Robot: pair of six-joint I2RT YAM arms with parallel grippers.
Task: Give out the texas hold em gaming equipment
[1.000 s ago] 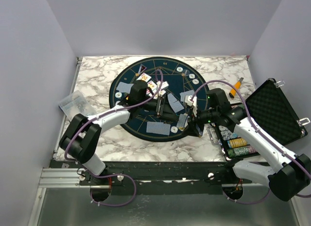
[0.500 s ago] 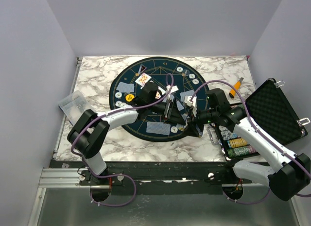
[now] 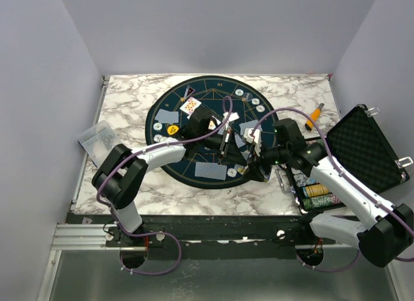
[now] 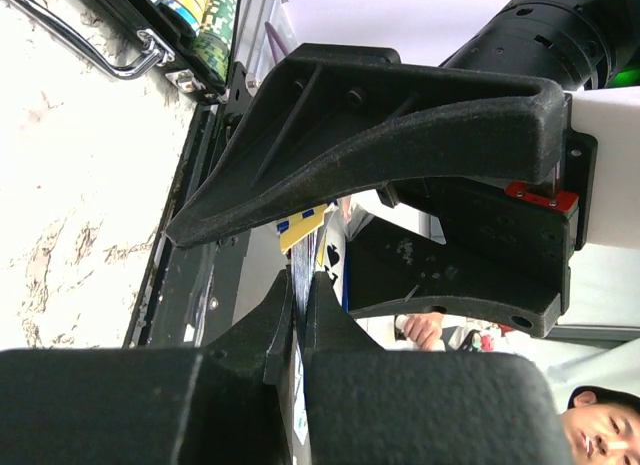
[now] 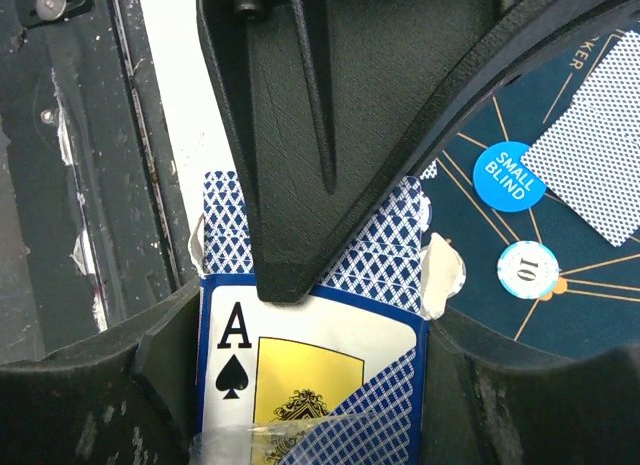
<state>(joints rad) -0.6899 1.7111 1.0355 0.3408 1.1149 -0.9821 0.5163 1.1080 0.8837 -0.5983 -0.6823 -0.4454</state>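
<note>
My right gripper (image 3: pixel 251 160) is shut on a blue card box (image 5: pixel 310 385) printed with an ace of spades; playing cards (image 5: pixel 385 255) with blue patterned backs stick out of its top. My left gripper (image 3: pixel 224 144) meets it over the round dark mat (image 3: pixel 194 178), and its fingers (image 4: pixel 270 330) are shut on the thin edge of a playing card (image 4: pixel 300 275) from that box. Several face-down cards (image 3: pixel 211 171) and several face-up cards (image 3: pixel 190 105) lie on the mat. Beside them are a yellow disc (image 3: pixel 173 129), a blue small-blind disc (image 5: pixel 510 175) and whitish chips (image 5: pixel 527 268).
An open black foam-lined case (image 3: pixel 365 149) stands at the right with stacked chips (image 3: pixel 317 191) in it. An orange-handled tool (image 3: pixel 315 113) lies behind it. A clear plastic bag (image 3: pixel 97 136) sits at the table's left edge.
The left arm moved the last short way right to the right gripper's card box, and its jaws closed on a card. The right arm stayed still.
</note>
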